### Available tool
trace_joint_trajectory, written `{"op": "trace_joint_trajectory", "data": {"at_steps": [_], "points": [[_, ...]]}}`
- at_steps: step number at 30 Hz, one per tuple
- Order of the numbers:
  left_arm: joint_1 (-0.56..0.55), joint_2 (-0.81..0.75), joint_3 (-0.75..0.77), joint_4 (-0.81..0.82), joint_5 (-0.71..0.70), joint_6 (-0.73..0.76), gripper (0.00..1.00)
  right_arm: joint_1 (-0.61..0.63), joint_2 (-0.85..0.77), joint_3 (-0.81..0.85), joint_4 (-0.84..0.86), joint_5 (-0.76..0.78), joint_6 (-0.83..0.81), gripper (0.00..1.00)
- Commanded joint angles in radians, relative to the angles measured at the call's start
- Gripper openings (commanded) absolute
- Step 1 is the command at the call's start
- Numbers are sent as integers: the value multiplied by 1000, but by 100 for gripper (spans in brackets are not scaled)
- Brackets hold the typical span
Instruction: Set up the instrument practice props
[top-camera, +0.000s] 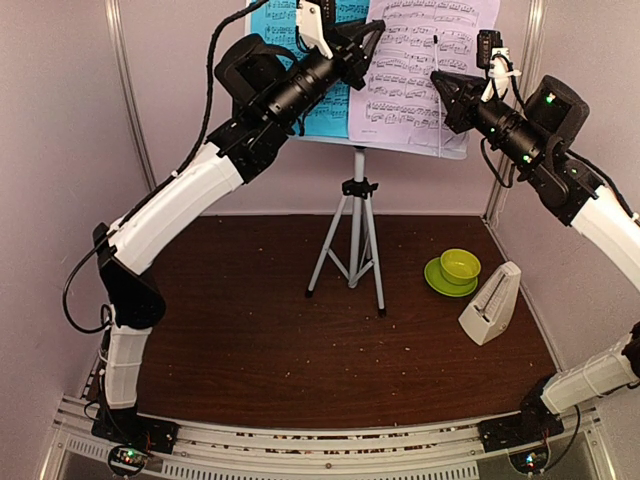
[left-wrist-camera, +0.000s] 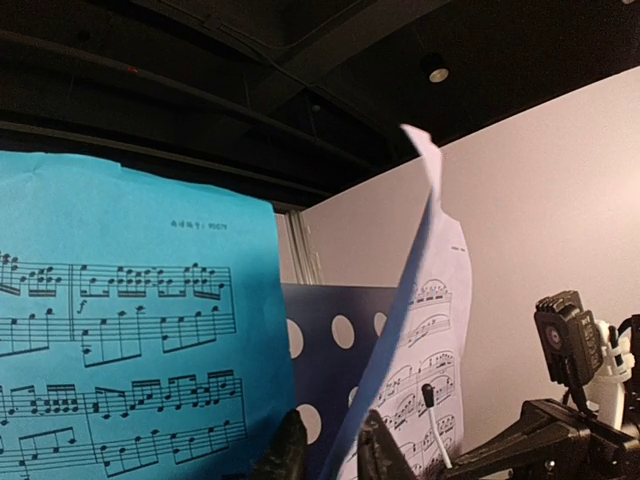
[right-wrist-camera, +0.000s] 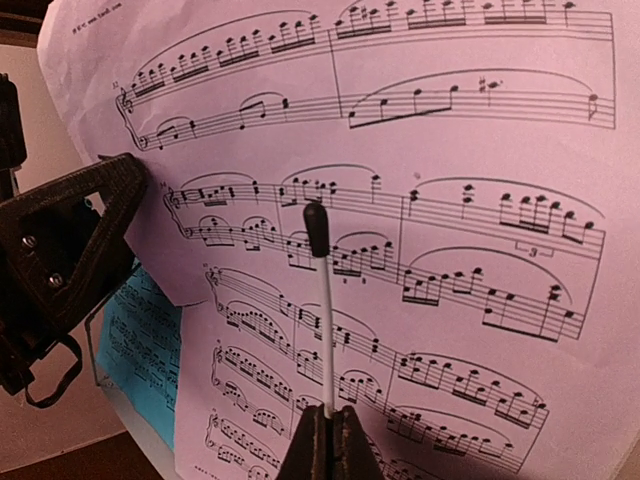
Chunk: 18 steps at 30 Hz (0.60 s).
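The music stand's tripod (top-camera: 355, 240) stands at the back centre; its perforated desk (left-wrist-camera: 340, 340) carries the cyan sheet (top-camera: 275, 20) on the left and the lilac sheet (top-camera: 420, 70) on the right. My left gripper (top-camera: 368, 40) is raised at the sheets, open, its fingers (left-wrist-camera: 285, 450) on either side of the lilac sheet's curled left edge (left-wrist-camera: 420, 300). My right gripper (right-wrist-camera: 328, 425) is shut on a thin white stick with a black tip (right-wrist-camera: 325, 310), held just in front of the lilac sheet (right-wrist-camera: 450, 250). The cream metronome (top-camera: 492, 305) stands at the right on the table.
A lime-green cup and saucer (top-camera: 455, 270) sit just behind the metronome. Walls close in the brown table (top-camera: 250, 340) on the left, back and right. The left gripper's black finger (right-wrist-camera: 70, 260) shows beside the lilac sheet in the right wrist view.
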Motion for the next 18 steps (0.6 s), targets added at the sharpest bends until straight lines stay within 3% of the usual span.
{"op": "trace_joint_trajectory", "data": {"at_steps": [1,9,15,18], "points": [[-10,6,26,29,3,11,21,1,-20,-7,35,-36,7,0],[-10,8,24,30,3,-4,4,2,-18,-6,36,-37,8,0],[-10,8,24,34,7,-14,15,5,-18,-7,32,-38,12,0],[-10,5,23,31,9,-15,24,6,-18,-5,32,-35,14,8]]}}
